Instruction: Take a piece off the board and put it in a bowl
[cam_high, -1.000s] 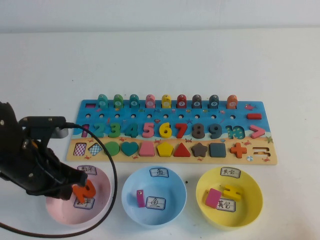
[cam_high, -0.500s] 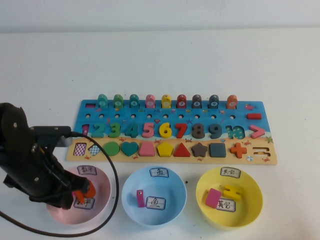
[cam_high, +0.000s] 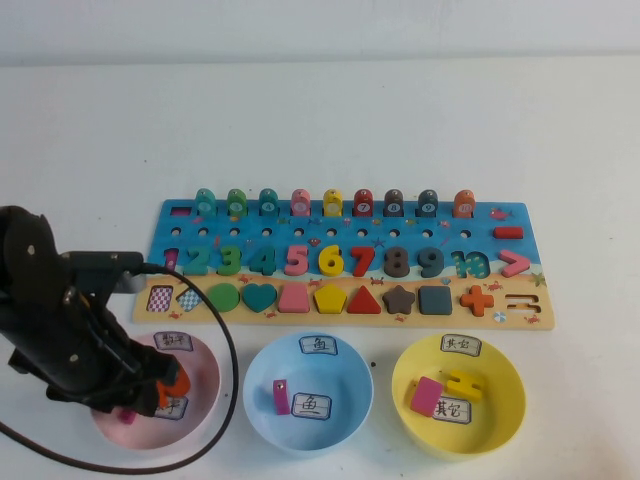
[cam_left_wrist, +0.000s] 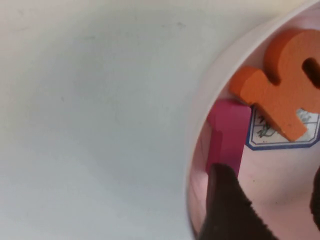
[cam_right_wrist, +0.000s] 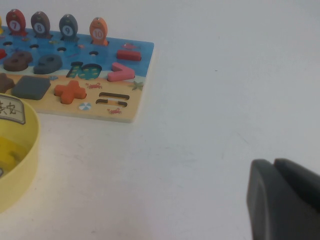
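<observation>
1. Our left gripper (cam_high: 130, 400) hangs low over the pink bowl (cam_high: 205, 395) at the near left of the bench (cam_high: 400, 120). One dark finger (cam_left_wrist: 227, 210) shows in the left wrist view, with a second at the frame's edge well apart from it, so the jaws stand open and hold nothing.
2. The magenta piece (cam_left_wrist: 227, 135) lies inside the pink bowl against its wall, just ahead of the visible fingertip and touching or nearly touching it; we cannot tell which. In the high view only its tip shows below the arm.
3. An orange numeral piece (cam_left_wrist: 282, 85) lies in the same bowl, just beyond the magenta piece, partly over a white label (cam_left_wrist: 282, 137) with handwritten Chinese characters we cannot read.
4. The board (cam_high: 520, 215) lies beyond the bowls, well away from the jaws, showing numerals 2 to 10 and numbered fish pegs.
5. The blue bowl (cam_high: 345, 400) has a label reading 鱼; the yellow bowl (cam_high: 500, 400) has labels reading 其它.
6. Our right gripper (cam_right_wrist: 285, 200) sits beside the bench's right end, near the yellow bowl, its dark fingers pressed together and empty.
</observation>
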